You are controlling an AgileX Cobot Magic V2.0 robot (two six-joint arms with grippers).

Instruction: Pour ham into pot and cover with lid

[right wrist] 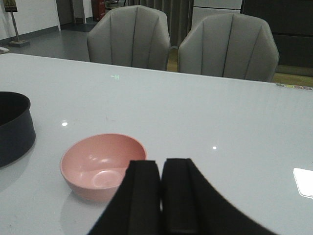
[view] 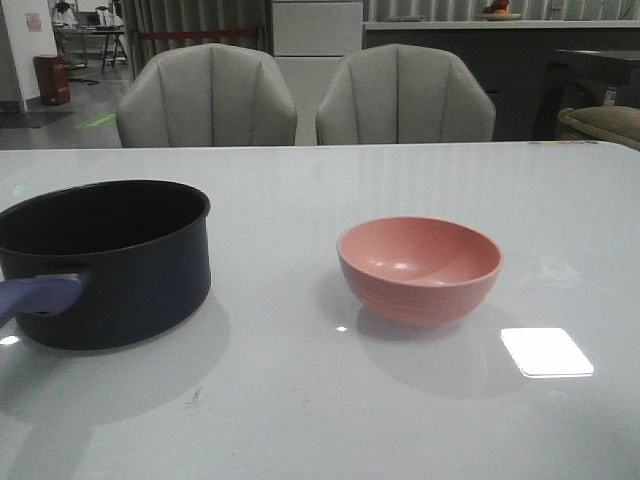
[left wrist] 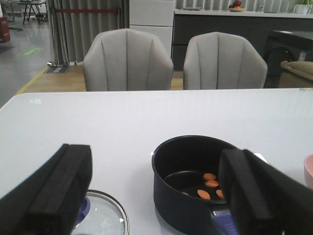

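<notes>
The dark navy pot [view: 110, 262] stands at the table's left, its blue-purple handle [view: 36, 296] pointing toward the front. In the left wrist view several orange ham slices [left wrist: 211, 184] lie on the pot's [left wrist: 183, 196] bottom. The glass lid [left wrist: 105, 217] lies flat on the table beside the pot, its blue knob partly hidden behind a finger. My left gripper [left wrist: 154, 159] is open wide above lid and pot, holding nothing. My right gripper [right wrist: 161, 165] is shut and empty, just near of the pink bowl [right wrist: 102, 165]. Neither gripper shows in the front view.
The empty pink bowl [view: 420, 268] sits right of the table's middle. Two grey chairs [view: 305, 98] stand behind the far table edge. A bright light reflection [view: 546, 351] lies on the table at the front right.
</notes>
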